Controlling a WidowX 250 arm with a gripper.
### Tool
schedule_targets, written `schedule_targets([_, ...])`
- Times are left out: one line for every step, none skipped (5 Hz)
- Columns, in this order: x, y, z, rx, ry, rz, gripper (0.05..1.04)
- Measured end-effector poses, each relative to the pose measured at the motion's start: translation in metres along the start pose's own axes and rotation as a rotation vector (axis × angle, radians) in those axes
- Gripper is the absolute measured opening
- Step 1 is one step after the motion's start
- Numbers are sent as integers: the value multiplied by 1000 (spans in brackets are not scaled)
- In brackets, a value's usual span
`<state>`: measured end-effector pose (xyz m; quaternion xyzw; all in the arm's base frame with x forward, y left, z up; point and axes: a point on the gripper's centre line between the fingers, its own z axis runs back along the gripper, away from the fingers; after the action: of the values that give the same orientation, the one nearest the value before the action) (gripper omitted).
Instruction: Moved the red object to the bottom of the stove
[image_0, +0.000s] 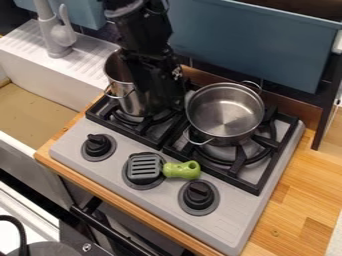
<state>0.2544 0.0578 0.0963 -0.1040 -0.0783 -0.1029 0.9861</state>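
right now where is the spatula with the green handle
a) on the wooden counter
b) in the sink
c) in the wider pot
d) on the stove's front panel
d, the spatula lies between the left knob and the right knob, in front of the grates

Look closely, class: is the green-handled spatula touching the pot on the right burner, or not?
Apart. The camera view shows a strip of the black grate between the spatula's green handle and the pot.
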Motion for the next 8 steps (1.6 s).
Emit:
schedule_targets([8, 9, 8, 23, -46, 27, 995])
schedule_targets([24, 28, 20, 29, -58, 52, 995])
schedule_targets([31, 44, 28, 17, -82, 80, 995])
schedule_targets([41, 62, 24, 46, -89, 93, 995])
schedule_targets([40, 71, 13, 60, -63, 75, 995])
schedule_targets([38, 72, 2, 98, -48, 58, 995])
schedule_targets([28, 67, -15, 106, -30, 45, 995])
schedule_targets([22, 64, -28, 122, -29, 53, 995])
